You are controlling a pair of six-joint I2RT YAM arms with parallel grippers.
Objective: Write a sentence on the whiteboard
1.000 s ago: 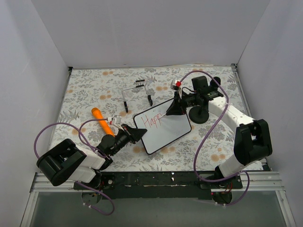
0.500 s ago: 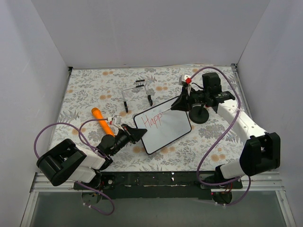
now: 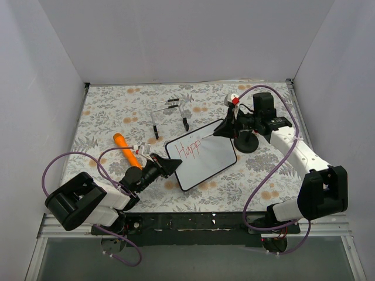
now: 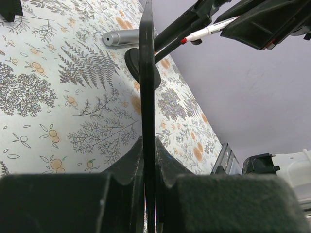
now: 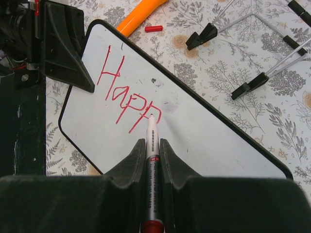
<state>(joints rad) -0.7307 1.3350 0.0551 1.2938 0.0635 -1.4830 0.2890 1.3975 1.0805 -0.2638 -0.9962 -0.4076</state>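
The whiteboard (image 3: 205, 158) lies tilted on the flowered cloth, with the sentence begun as red "Happ" (image 3: 188, 149) near its left end. My left gripper (image 3: 171, 165) is shut on the board's near-left edge. In the left wrist view the black frame (image 4: 146, 82) runs edge-on between the jaws of the left gripper (image 4: 148, 141). My right gripper (image 3: 222, 129) is shut on an uncapped red marker (image 5: 152, 145) over the board's far-right edge. In the right wrist view the marker's tip sits by the last "p" (image 5: 146, 109) on the whiteboard (image 5: 209, 136); I cannot tell if it touches.
A clear wire stand with black feet (image 3: 170, 114) stands behind the board. An orange tool (image 3: 126, 148) lies left of it, with a small red cap (image 5: 154, 28) nearby. A black round base (image 3: 246, 142) sits right of the board. White walls close three sides.
My right arm has moved slightly up and to the right, keeping the marker near the board's middle. The written letters are unchanged. The left arm has not moved.
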